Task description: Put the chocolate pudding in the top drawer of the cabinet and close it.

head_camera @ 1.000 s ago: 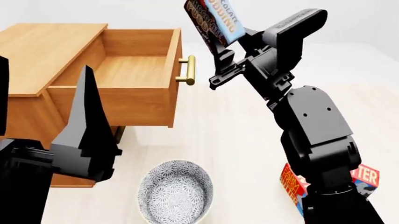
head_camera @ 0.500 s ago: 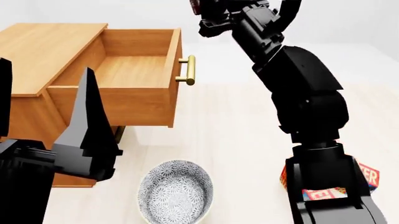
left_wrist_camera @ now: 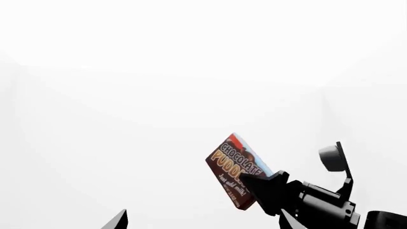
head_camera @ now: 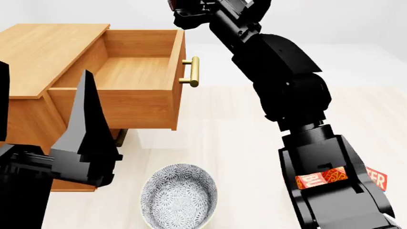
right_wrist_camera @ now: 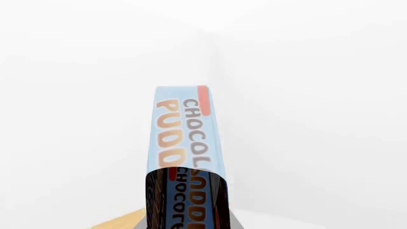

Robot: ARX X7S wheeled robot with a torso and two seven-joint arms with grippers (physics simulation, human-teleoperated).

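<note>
The chocolate pudding (left_wrist_camera: 237, 169) is a dark brown carton with a light blue side (right_wrist_camera: 184, 138) and a red edge. My right gripper (left_wrist_camera: 266, 189) is shut on its lower end and holds it high in the air. In the head view the right gripper (head_camera: 190, 8) is at the top edge, above the front of the top drawer (head_camera: 137, 71), and the carton is almost wholly cut off there. The drawer of the cabinet (head_camera: 45, 47) stands pulled out and holds nothing, its brass handle (head_camera: 190, 71) facing right. My left gripper (left_wrist_camera: 203, 225) is open and holds nothing, low in front of the cabinet.
A patterned grey bowl (head_camera: 179, 195) sits on the floor below the drawer. A red-orange butter box (head_camera: 376, 179) lies at the lower right, partly behind my right arm (head_camera: 286, 86). My left gripper's black fingers (head_camera: 89, 129) cover part of the cabinet front.
My right arm has swung up and to the left, carrying the pudding from right of the handle to above the drawer front. The left arm and the drawer have not moved.
</note>
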